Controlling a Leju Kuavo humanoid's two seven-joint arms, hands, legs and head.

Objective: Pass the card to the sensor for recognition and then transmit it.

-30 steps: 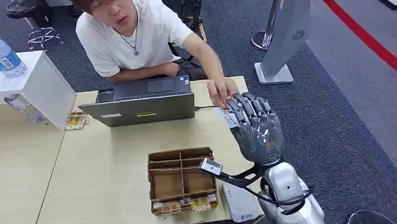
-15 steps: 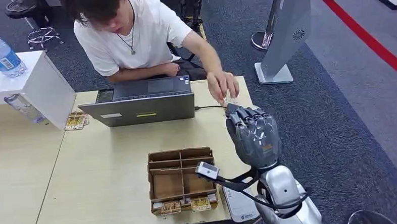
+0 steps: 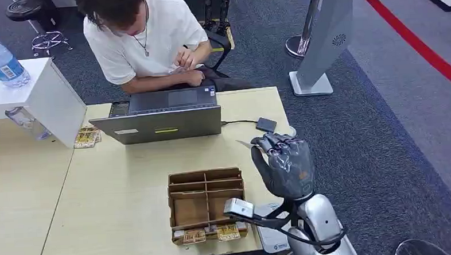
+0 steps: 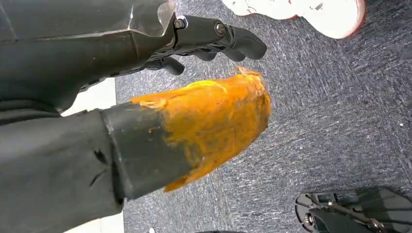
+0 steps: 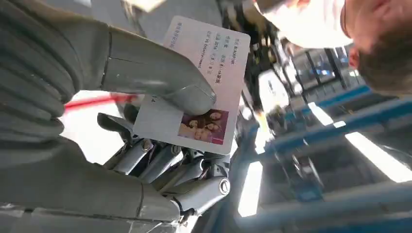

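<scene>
Over the worktop's right end, the right hand grips the card, thumb pressing it onto the curled fingers, face kept clear, likely so the sensor can read it. That small dark pad lies just beyond the fingertips, cabled to the laptop. Nearer in sits a divided box. Behind the laptop, a person waits. Down by the floor, the left hand hangs, fingers open, holding nothing.
</scene>
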